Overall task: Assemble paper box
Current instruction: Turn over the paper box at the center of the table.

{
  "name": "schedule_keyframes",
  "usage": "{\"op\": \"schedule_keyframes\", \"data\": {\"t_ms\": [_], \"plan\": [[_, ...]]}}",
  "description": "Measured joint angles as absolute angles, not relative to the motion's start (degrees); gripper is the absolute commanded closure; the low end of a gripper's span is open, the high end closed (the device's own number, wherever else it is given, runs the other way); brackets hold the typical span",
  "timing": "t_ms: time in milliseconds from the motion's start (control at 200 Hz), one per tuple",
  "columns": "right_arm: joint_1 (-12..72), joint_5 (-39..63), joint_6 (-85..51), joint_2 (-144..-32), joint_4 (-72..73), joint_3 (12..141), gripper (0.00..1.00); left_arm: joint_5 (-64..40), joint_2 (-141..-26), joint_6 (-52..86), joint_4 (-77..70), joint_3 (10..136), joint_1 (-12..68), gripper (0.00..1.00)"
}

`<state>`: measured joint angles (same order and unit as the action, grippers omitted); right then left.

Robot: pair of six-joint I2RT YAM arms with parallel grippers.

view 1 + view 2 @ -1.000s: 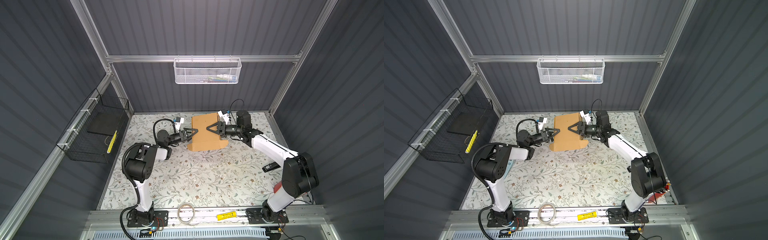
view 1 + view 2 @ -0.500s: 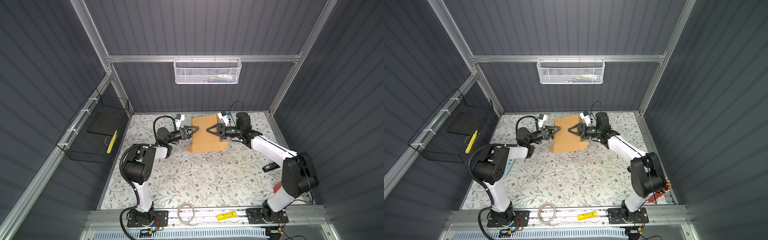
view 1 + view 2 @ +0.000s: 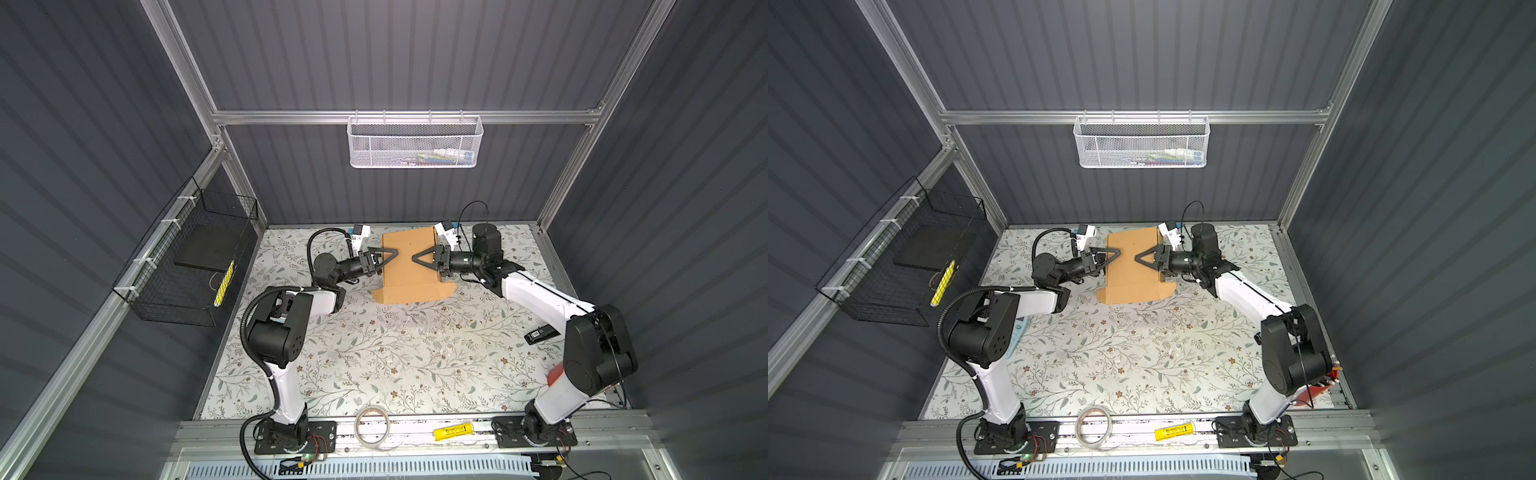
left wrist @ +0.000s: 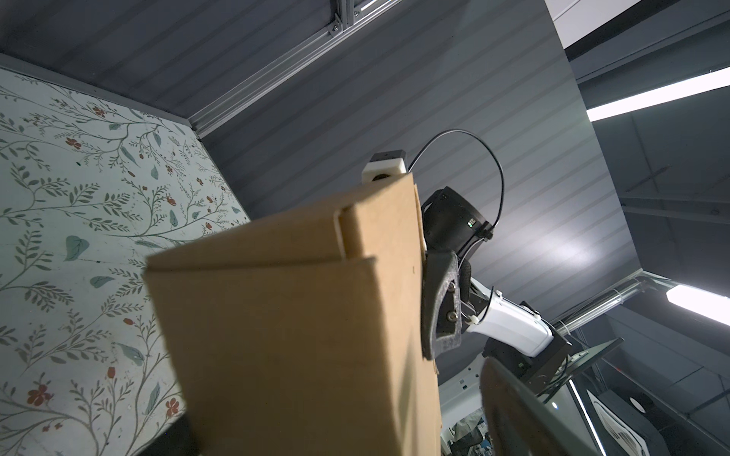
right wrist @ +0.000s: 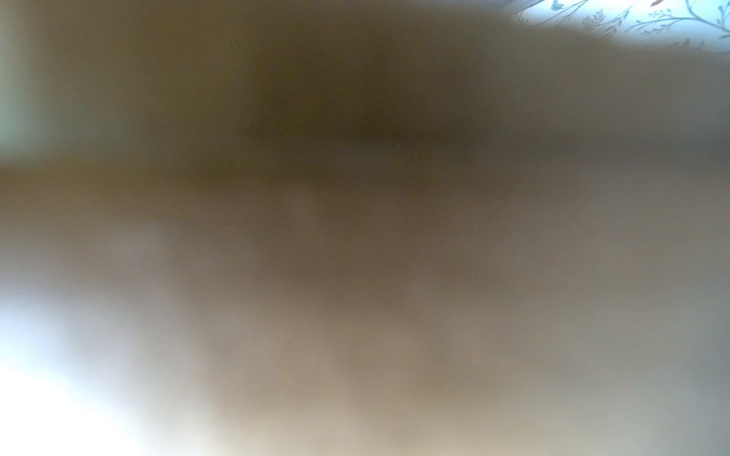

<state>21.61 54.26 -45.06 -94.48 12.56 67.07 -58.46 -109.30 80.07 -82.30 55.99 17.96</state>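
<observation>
The paper box (image 3: 409,270) (image 3: 1133,274), a folded brown cardboard mailer, is held tilted above the floral table at the back centre. My right gripper (image 3: 419,262) (image 3: 1142,262) reaches in from the right and is shut on the box. One of its fingers (image 4: 442,304) lies flat on the upper face; the other is hidden. My left gripper (image 3: 388,259) (image 3: 1113,257) straddles the box's left edge and is open. One of its fingers (image 4: 513,414) stands apart from the box (image 4: 300,323). The right wrist view shows mostly blurred cardboard (image 5: 355,237).
A white mesh basket (image 3: 415,145) hangs on the back wall and a black wire basket (image 3: 187,266) on the left wall. A small black device (image 3: 540,333) lies on the table at the right. A tape roll (image 3: 372,426) and a yellow tube (image 3: 453,432) sit on the front rail.
My left gripper has risen a little at the box's left edge, and its jaws have narrowed slightly. The right gripper and the box have stayed put.
</observation>
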Motion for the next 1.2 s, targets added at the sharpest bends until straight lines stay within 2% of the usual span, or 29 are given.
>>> {"op": "schedule_keyframes", "data": {"t_ms": [655, 906, 1086, 1201], "plan": [[23.05, 54.02, -44.84, -95.57, 12.78, 69.08, 0.42, -58.57, -109.56, 81.93, -81.97, 57.23, 18.76, 0.21], [23.46, 53.56, -44.73, -95.74, 12.43, 69.56, 0.42, -58.54, -109.84, 83.2, -82.15, 57.28, 18.65, 0.3], [23.66, 53.34, -44.75, -95.74, 12.67, 69.56, 0.41, -58.48, -110.0, 84.2, -82.39, 57.28, 18.59, 0.4], [23.66, 52.84, -44.84, -95.83, 12.56, 69.56, 0.38, -58.17, -110.02, 84.73, -83.02, 57.28, 18.55, 0.42]]}}
